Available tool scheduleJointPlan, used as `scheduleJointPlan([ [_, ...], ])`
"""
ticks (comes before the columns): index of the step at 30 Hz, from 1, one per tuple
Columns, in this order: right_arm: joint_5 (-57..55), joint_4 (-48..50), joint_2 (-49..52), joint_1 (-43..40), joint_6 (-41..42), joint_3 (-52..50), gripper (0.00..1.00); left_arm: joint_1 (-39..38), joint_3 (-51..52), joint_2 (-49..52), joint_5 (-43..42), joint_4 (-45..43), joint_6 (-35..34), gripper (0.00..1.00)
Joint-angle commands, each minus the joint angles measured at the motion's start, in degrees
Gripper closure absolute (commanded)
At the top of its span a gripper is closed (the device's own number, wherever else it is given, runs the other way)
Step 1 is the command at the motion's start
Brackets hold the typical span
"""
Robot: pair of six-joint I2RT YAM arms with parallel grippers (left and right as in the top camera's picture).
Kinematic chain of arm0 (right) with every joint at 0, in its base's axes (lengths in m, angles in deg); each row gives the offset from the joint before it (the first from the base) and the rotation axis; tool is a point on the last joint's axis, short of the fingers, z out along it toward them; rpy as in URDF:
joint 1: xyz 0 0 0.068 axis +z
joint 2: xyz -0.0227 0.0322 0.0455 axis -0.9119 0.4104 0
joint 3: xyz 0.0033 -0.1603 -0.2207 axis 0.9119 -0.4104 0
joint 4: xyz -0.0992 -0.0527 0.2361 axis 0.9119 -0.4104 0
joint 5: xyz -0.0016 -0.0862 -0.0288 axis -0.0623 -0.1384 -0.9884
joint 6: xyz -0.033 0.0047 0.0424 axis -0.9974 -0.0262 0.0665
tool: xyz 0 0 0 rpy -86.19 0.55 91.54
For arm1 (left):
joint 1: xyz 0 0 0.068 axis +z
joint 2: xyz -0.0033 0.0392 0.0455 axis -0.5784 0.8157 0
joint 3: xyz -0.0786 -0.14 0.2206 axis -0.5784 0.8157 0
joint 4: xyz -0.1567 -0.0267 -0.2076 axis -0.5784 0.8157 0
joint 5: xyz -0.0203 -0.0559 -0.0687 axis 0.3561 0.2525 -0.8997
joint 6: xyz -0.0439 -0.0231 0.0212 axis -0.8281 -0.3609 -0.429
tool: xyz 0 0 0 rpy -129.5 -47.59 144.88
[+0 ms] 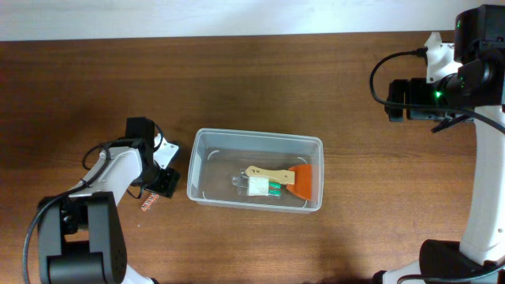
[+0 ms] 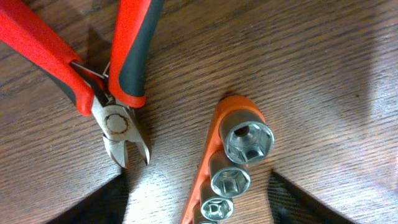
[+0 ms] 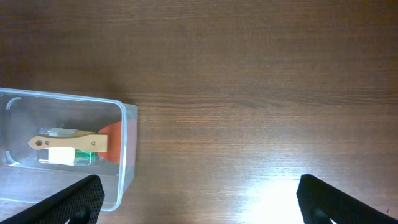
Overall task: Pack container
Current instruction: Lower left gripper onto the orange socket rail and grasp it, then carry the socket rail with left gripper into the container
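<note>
The container (image 1: 260,136) is a clear plastic bin at the table's middle; it also shows at the left of the right wrist view (image 3: 127,155). Inside lie a scraper (image 1: 278,174) with a wooden handle and orange blade, and a small white and green item (image 1: 260,187). My left gripper (image 1: 164,181) is just left of the bin, low over the table. In the left wrist view its fingers (image 2: 199,211) are open on either side of an orange rail of silver sockets (image 2: 239,155). Red-handled cutting pliers (image 2: 118,121) lie beside the rail. My right gripper (image 3: 199,199) is open and empty, high at the far right.
A bit of a red tool (image 1: 148,203) shows on the wood below the left gripper. The right arm's body and cables (image 1: 442,87) sit at the back right. The left arm's base (image 1: 83,237) stands at the front left.
</note>
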Motion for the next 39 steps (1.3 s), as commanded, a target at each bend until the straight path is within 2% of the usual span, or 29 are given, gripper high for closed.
scheduleJointPlan([
  [1, 0.98, 0.02, -0.07, -0.15, 0.31, -0.09, 0.01, -0.13, 1.55, 3.41, -1.49, 0.0, 0.26, 0.38],
  [5, 0.98, 0.07, -0.07, -0.15, 0.31, -0.09, 0.01, -0.13, 1.55, 3.41, -1.49, 0.42, 0.26, 0.54],
  [10, 0.98, 0.07, -0.07, -0.15, 0.31, -0.09, 0.01, -0.13, 1.53, 3.41, -1.44, 0.35, 0.28, 0.83],
  [12, 0.96, 0.07, -0.07, -0.15, 0.31, -0.09, 0.01, -0.13, 1.53, 3.41, -1.44, 0.37, 0.26, 0.86],
  [15, 0.96, 0.07, -0.07, -0.15, 0.31, -0.09, 0.01, -0.13, 1.53, 3.41, -1.44, 0.39, 0.2, 0.97],
  [24, 0.94, 0.07, -0.07, -0.15, 0.28, -0.09, 0.01, -0.31, -2.67, 2.71, -1.49, 3.67, -4.17, 0.98],
  [30, 0.92, 0.26, -0.07, -0.15, 0.28, -0.09, 0.01, -1.81, -13.94, -2.47, -2.86, 14.1, -4.24, 0.98],
  [33, 0.92, 0.46, -0.07, -0.15, 0.28, -0.09, 0.01, -3.23, -21.29, -6.71, -0.11, 20.85, -5.51, 0.98],
  [37, 0.92, 0.59, -0.07, -0.15, 0.28, -0.09, 0.01, -4.79, -28.15, -11.91, 0.28, 20.33, -5.6, 0.98],
  [39, 0.92, 0.87, -0.07, -0.15, 0.28, -0.09, 0.01, -6.51, -30.12, -13.16, -3.34, 19.93, -2.01, 0.98],
])
